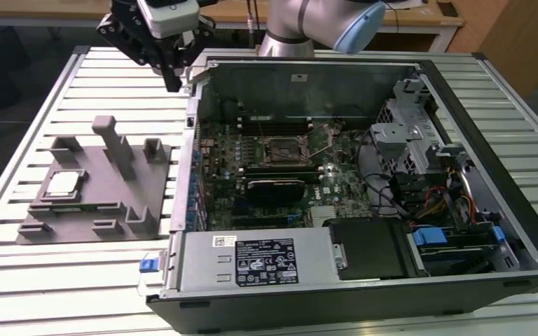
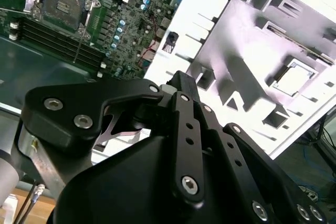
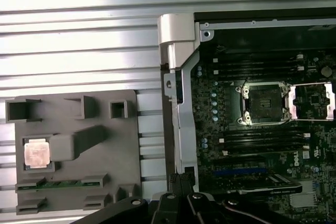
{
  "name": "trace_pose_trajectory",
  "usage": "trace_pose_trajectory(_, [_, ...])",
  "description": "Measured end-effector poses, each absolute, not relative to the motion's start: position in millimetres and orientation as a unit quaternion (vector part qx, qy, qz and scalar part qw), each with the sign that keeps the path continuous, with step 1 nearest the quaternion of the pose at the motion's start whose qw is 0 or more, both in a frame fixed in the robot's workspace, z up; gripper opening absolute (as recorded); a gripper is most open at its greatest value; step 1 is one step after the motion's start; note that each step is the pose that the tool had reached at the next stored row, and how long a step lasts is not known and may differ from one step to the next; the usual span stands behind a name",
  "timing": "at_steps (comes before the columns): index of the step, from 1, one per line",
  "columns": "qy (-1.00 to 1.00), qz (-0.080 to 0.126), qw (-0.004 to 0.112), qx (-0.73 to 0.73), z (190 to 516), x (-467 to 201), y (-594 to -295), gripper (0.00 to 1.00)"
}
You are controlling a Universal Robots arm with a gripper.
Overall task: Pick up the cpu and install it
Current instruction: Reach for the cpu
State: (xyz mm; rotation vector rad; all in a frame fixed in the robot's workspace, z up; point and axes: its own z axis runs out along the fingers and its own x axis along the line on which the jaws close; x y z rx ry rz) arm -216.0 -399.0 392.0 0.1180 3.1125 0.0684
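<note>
The cpu (image 1: pixel 64 183) is a small pale square chip lying flat in a recess of the gray slotted fixture (image 1: pixel 110 210), on the exterior view's left; it is also seen in both wrist views (image 3: pixel 37 153) (image 2: pixel 293 78). My gripper (image 1: pixel 174 85) hangs high above the table's far side, beside the case's back left corner and well away from the cpu. Its fingers are shut with nothing between them (image 3: pixel 179 181). Inside the case, the motherboard's socket (image 1: pixel 283 148) stands with its metal frame flipped open and dark centre bare (image 3: pixel 261 103).
The open computer case (image 1: pixel 493 231) takes up the exterior view's middle and right, with a power supply (image 1: pixel 250 259), drive cage and cables. Its metal side wall (image 3: pixel 178 77) stands between fixture and motherboard. A tall post rises from the fixture. Everything rests on a slatted table (image 1: pixel 82 77).
</note>
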Motion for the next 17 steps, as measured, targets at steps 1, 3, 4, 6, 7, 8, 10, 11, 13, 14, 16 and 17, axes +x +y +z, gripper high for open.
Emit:
trace_pose_trajectory(1, [0.999,0.022,0.013,0.038,391.9,-217.4,-399.0,0.11])
trace_pose_trajectory(3, [0.999,0.022,0.013,0.038,391.9,-220.0,-398.9,0.11])
trace_pose_trajectory(4, [0.999,0.022,0.013,0.038,391.8,-221.2,-398.9,0.11])
trace_pose_trajectory(6, [0.999,0.022,0.013,0.038,391.7,-223.4,-398.9,0.11])
trace_pose_trajectory(7, [0.999,0.022,0.013,0.038,391.6,-224.5,-398.9,0.11])
trace_pose_trajectory(8, [0.999,0.022,0.013,0.038,391.6,-225.5,-398.9,0.11])
trace_pose_trajectory(10, [0.999,0.022,0.013,0.038,391.5,-227.7,-398.9,0.11])
trace_pose_trajectory(11, [0.999,0.022,0.013,0.038,391.4,-228.8,-398.9,0.11])
trace_pose_trajectory(13, [0.999,0.022,0.013,0.038,391.3,-230.8,-398.9,0.11])
trace_pose_trajectory(14, [0.999,0.022,0.013,0.038,391.3,-231.8,-398.9,0.11])
trace_pose_trajectory(16, [0.999,0.022,0.013,0.038,391.1,-234.0,-399.0,0.11])
trace_pose_trajectory(17, [0.999,0.022,0.013,0.038,391.1,-235.0,-398.9,0.11])
